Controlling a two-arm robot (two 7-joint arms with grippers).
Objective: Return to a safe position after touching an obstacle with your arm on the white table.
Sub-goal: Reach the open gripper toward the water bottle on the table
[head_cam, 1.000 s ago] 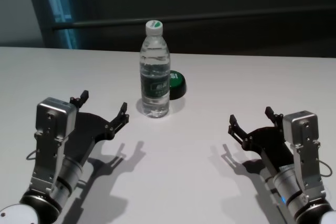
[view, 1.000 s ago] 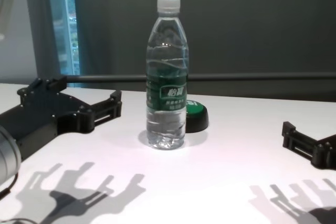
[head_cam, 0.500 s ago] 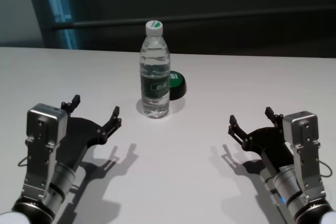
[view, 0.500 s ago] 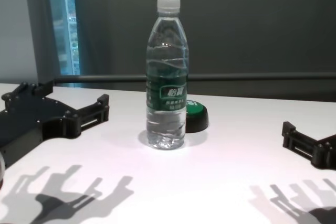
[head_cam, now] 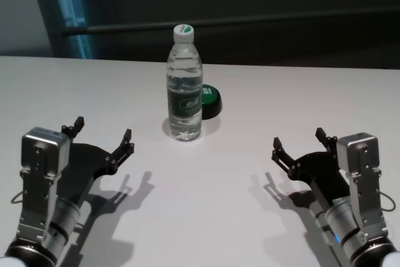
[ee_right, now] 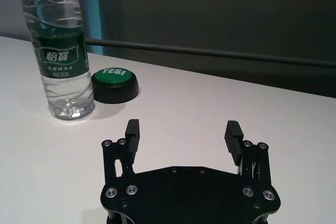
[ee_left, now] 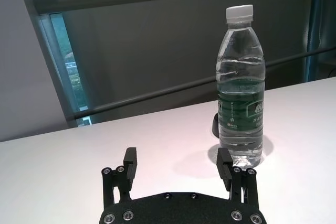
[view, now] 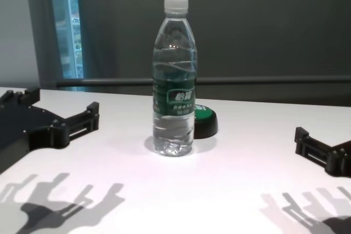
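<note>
over the near left of the white table (head_cam: 206, 192), the left gripper (head_cam: 102, 139) hovers with jaws spread wide and empty, well apart from the obstacle (head_cam: 184, 85) standing upright at the table's middle. over the near right, the right gripper (head_cam: 299, 144) hangs equally wide open, holding nothing. behind the obstacle a green button (head_cam: 209, 100) is partly hidden by it.
</note>
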